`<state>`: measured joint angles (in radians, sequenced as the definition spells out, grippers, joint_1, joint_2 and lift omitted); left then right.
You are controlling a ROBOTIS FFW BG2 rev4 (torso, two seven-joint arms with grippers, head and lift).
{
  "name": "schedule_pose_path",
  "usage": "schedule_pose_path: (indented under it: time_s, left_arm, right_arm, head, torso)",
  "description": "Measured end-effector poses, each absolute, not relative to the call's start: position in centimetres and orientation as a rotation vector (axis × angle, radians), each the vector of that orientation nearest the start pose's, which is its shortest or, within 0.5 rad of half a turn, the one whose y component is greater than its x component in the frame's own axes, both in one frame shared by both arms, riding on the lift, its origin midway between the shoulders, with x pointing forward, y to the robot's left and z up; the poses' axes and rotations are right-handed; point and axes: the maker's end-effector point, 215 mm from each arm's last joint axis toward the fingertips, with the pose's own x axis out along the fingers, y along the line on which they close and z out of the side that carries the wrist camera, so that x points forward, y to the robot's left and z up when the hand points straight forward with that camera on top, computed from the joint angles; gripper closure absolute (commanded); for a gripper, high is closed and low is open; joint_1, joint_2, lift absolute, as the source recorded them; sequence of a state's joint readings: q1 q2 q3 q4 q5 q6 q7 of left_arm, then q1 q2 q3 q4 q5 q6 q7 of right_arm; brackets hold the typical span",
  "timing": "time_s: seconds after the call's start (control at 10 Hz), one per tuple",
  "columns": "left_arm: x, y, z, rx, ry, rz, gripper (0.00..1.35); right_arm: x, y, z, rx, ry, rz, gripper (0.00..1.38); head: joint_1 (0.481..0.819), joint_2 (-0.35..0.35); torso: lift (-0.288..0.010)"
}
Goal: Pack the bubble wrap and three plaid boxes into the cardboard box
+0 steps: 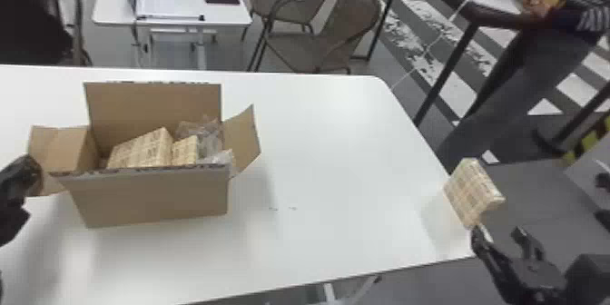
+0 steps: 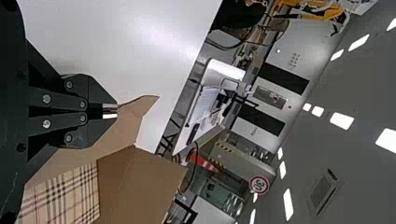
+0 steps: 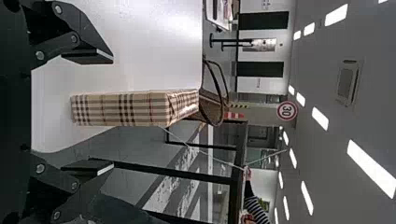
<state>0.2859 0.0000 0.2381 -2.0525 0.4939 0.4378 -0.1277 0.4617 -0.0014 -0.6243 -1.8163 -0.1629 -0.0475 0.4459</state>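
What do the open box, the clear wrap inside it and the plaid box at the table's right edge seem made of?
The open box is matte brown cardboard, judging by its stiff, creased flaps. The clear wrap looks like glossy plastic, crumpled and see-through. The plaid box seems wrapped in smooth paper, its end folded.

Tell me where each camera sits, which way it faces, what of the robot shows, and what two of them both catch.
Head view: on the head, facing forward and down at the table, cardboard box and lone plaid box; both arms partly show.
Left wrist view: on the left wrist, facing past its shut left tool over the cardboard box into the room.
Right wrist view: on the right wrist, facing the lone plaid box past its open right tool.
Head and right wrist views share that plaid box.
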Motion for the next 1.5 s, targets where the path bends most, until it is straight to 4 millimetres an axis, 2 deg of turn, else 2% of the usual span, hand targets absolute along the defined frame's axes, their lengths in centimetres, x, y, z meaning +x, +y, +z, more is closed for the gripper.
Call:
schedule_pose_path:
  time_s: [0.4, 0.8, 1.0, 1.2, 1.3, 1.5]
  left_arm:
    - [50.2, 28.1, -33.4, -0.439, 0.151, -0.049, 1.21]
    - [50.2, 28.2, -33.3, -0.439, 0.149, -0.049, 1.21]
    - [50.2, 28.2, -33.3, -0.439, 0.148, -0.049, 1.21]
    - [50.3, 28.2, -33.3, -0.439, 0.146, -0.048, 1.21]
    - [50.3, 28.2, -33.2, -0.438, 0.145, -0.048, 1.21]
    - [50.2, 28.3, -33.3, -0.438, 0.146, -0.047, 1.21]
  right_arm:
    - [40.1, -48.3, -39.9, -0.044, 0.128, -0.138, 0.46]
    - [42.5, -49.2, -39.2, -0.060, 0.110, -0.135, 0.46]
    - [43.6, -49.0, -39.0, -0.058, 0.098, -0.132, 0.73]
    - [44.3, -48.5, -39.3, -0.055, 0.100, -0.124, 0.83]
    - [44.4, -48.3, -39.4, -0.054, 0.101, -0.121, 1.05]
    - [44.1, -48.3, -39.2, -0.049, 0.099, -0.138, 1.03]
  head:
    - [0.695, -0.247]
    - [0.695, -0.248]
    - [0.695, -0.244]
    - [0.695, -0.236]
    - [0.695, -0.232]
    - [0.695, -0.233]
  torso:
    - [-0.174]
    - [-0.174]
    - [-0.174]
    - [-0.174]
    - [-0.174]
    - [-0.174]
